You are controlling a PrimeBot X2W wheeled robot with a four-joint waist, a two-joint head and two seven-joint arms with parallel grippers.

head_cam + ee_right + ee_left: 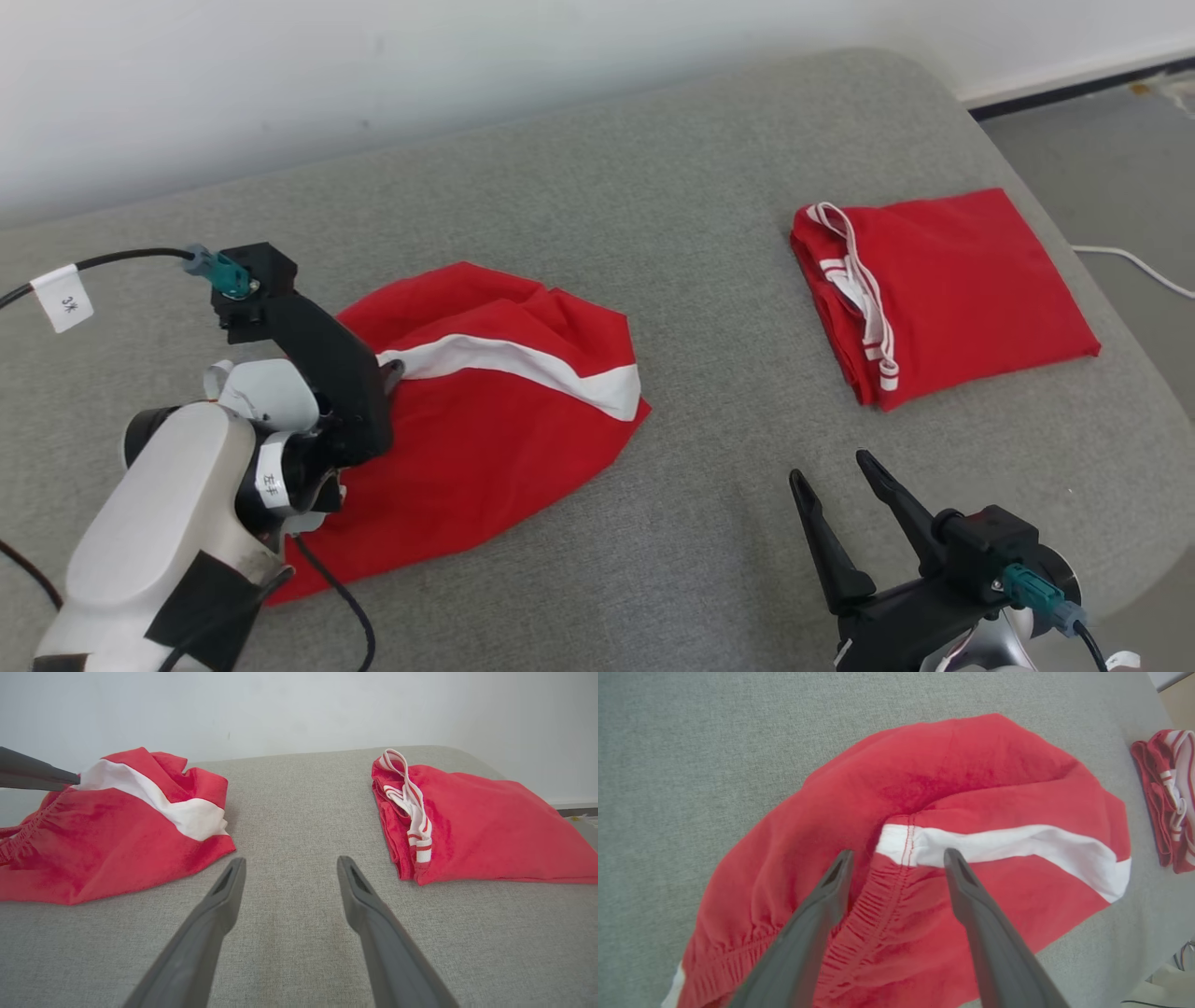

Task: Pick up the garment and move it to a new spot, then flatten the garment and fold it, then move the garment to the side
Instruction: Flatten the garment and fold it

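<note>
The garment (pixel 504 420) is a crumpled pair of red shorts with a white stripe, lying left of centre on the grey cushion (pixel 653 187). My left gripper (pixel 387 373) is at its left end. In the left wrist view the gripper (pixel 899 856) is open, its fingers standing either side of the gathered waistband seam where the white stripe ends on the garment (pixel 924 788); nothing is pinched. My right gripper (pixel 829 467) is open over bare cushion at the lower right, apart from the cloth. The right wrist view has the left gripper and the garment (pixel 93 849) at its left.
A second red garment (pixel 962 289), folded with striped white trim, lies at the cushion's right end (pixel 481 826). Beyond the cushion's rounded right edge is floor (pixel 1102 168) with a white cable (pixel 1130 261). A pale wall runs behind. Bare cushion separates the two garments.
</note>
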